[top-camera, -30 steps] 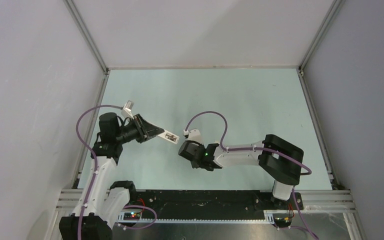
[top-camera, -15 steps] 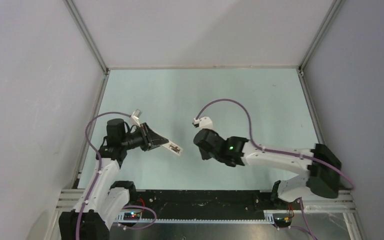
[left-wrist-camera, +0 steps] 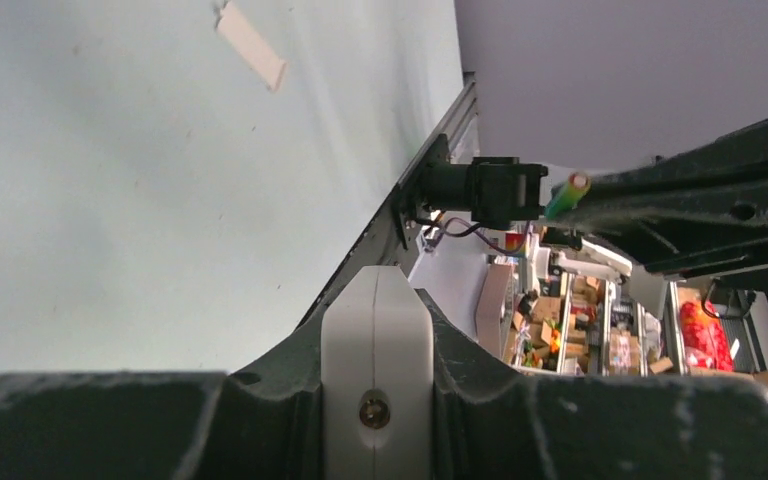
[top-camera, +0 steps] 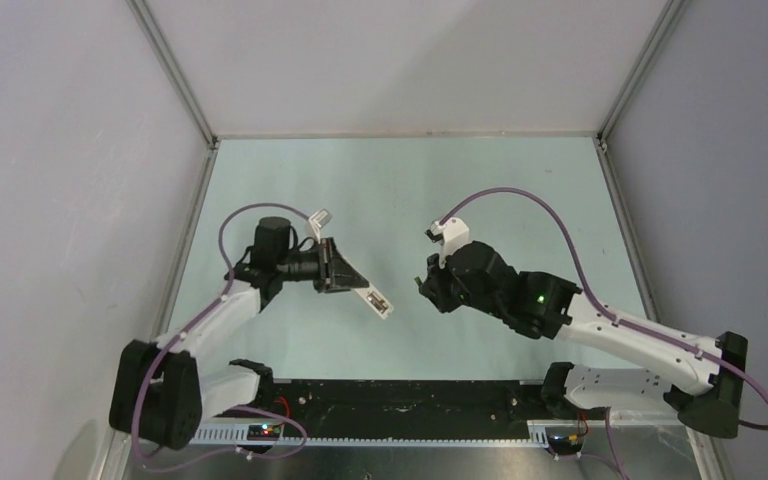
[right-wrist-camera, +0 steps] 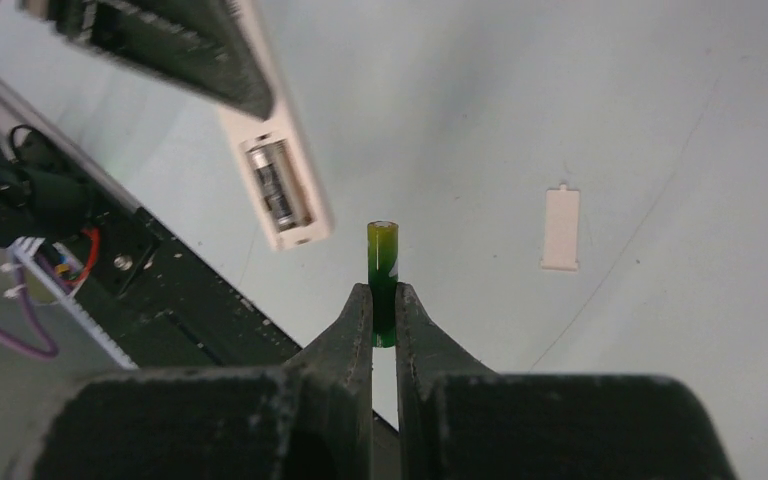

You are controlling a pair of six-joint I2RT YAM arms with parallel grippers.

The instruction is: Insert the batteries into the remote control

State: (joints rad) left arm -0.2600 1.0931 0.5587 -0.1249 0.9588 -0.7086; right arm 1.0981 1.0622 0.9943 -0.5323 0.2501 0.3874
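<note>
Top external: left gripper (top-camera: 350, 280), arm bent, clamps the remote control (top-camera: 378, 302); right gripper (right-wrist-camera: 383, 297), arm raised high, pinches the green battery (right-wrist-camera: 383, 262).

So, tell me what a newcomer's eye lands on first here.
First, the slim green cylindrical battery pinched in the right gripper, in mid-air. Beside it the left gripper holds the slim white rectangular remote control, its bay open with one greyish battery already in. A small flat white cover lies apart on the pale table.
</note>
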